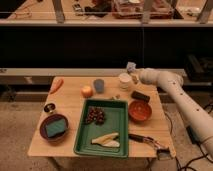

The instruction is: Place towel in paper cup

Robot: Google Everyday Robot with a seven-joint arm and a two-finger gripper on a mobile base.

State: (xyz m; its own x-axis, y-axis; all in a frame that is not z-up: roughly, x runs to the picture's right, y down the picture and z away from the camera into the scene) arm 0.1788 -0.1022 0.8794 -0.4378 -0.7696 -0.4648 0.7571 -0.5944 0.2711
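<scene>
Wooden table [70, 145] is standing before dark shelving, carrying a green tray [117, 137] and an orange bowl [140, 110]. A white arm [170, 87] is reaching in from the right, its gripper [131, 67] hovering just above the paper cup [125, 80] near the table's back edge. A small pale lump at its tip is probably the towel [130, 64]; the gripper is shut on it. Doing this step well is probably calling for centring over the cup's mouth, lowering until the cloth is sitting inside, then releasing without tipping the light cup.

1 gripper [132, 69] by paper cup [125, 80] | 2 bowls [140, 110] [54, 129] | 1 tray [116, 120]
</scene>
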